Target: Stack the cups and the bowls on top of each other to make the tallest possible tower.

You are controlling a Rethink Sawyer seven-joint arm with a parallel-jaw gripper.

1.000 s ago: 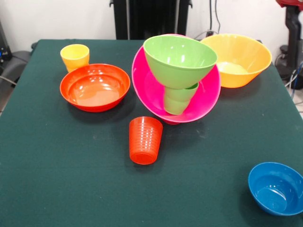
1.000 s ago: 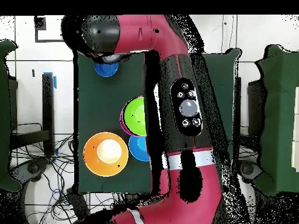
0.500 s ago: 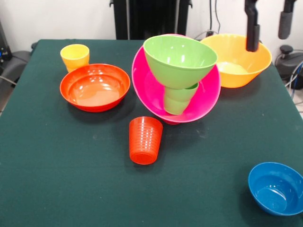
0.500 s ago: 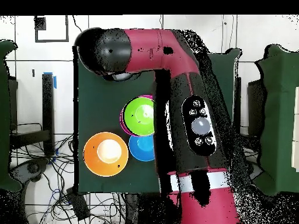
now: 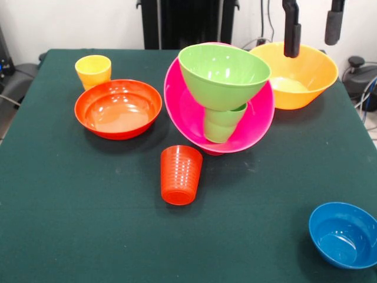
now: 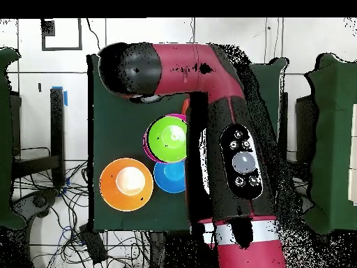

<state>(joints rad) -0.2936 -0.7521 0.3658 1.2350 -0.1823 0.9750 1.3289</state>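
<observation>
A dark green table in a room with a white wall

The table has a green cloth cover. Behind it is a plain white wall, and cables lie on the pale tiled floor beside the table.

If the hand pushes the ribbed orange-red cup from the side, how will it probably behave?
The ribbed orange-red cup lies on its side, so it would probably roll rather than slide. It looks like thin plastic, likely light. Its round tapered wall may roll in a curve.
</observation>
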